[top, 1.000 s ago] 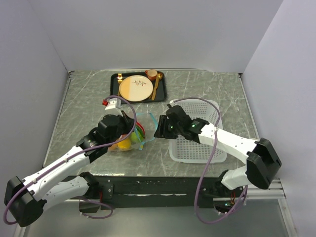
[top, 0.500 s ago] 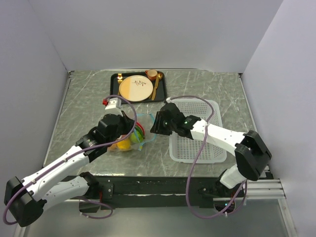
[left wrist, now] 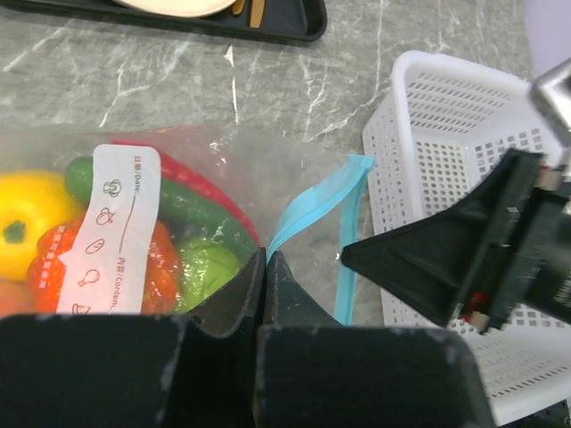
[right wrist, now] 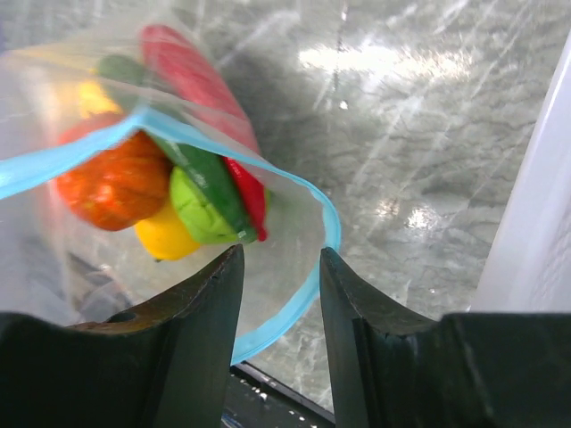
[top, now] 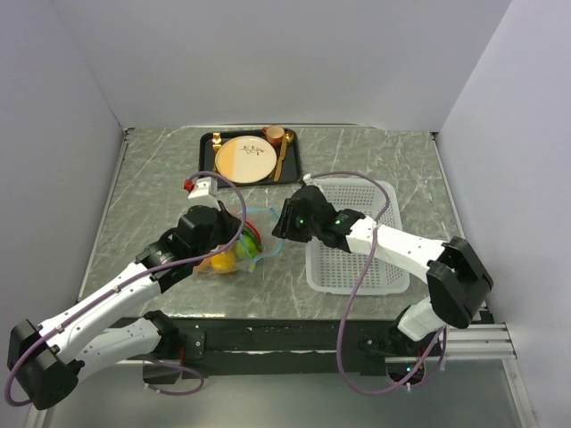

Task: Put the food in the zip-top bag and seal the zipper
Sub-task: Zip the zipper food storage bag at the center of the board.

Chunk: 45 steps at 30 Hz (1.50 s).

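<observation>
Zip-top bag (left wrist: 277, 169) unmoved; R tool (right wrist: 278, 294) shifted closer.

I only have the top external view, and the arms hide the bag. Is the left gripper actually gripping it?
Observer: Yes. The left wrist view shows the left gripper shut on the edge of the zip-top bag, with the zipper coming out from between its fingers.
Operator: Is the mouth sealed?
Observer: No. In the right wrist view the zipper curves in an open loop, with the food visible inside.
Operator: And the right gripper?
Observer: The right gripper is open, fingers apart at the mouth's rim, clamping nothing.
</observation>
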Available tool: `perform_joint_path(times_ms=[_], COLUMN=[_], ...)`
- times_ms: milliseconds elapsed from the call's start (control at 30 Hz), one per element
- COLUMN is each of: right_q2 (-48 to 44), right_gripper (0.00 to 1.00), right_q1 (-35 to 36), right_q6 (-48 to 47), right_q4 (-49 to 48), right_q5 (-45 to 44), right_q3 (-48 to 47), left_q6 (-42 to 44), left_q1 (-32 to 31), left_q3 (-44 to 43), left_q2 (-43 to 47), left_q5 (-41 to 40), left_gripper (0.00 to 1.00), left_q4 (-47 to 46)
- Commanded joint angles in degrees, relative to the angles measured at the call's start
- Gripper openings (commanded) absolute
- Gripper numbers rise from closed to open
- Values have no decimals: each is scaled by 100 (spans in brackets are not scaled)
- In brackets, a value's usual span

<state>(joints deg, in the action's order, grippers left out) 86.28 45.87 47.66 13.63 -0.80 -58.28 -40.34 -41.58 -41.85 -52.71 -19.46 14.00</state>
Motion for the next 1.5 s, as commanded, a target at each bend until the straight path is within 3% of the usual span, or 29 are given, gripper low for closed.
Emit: perform_joint_path(times_ms=[0, 200, 467, 733, 833, 1233, 1467], right_q2=[-252, 99, 240, 275, 153, -313, -217], right_gripper=[47, 47, 45, 10, 3, 0, 0], right_q1=[10, -34, -43, -78, -78, -245, -465], right_q6=[-99, -353, -336, -415, -415, -328, -292], right_q4=[17, 254, -255, -668, -904, -1345, -1582], right_q5=[-193, -219, 211, 624, 712, 686, 914], right_q3=[-157, -280, -122, -95, 9, 150, 72], left_q6=[-123, -88, -185, -220, -220, 298, 421], left_q1=[1, 1, 1, 1, 10, -8, -34], left_q3=[-298, -403, -351, -333, -298, -755, -930], left_q2=[6, 129, 270, -108, -222, -1311, -1698], left_q5=[-207, -338, -436, -163, -5, 1479, 1902], left_gripper=[1, 1, 1, 1, 1, 1, 4], left_q4=[103, 208, 261, 86, -55, -319, -363])
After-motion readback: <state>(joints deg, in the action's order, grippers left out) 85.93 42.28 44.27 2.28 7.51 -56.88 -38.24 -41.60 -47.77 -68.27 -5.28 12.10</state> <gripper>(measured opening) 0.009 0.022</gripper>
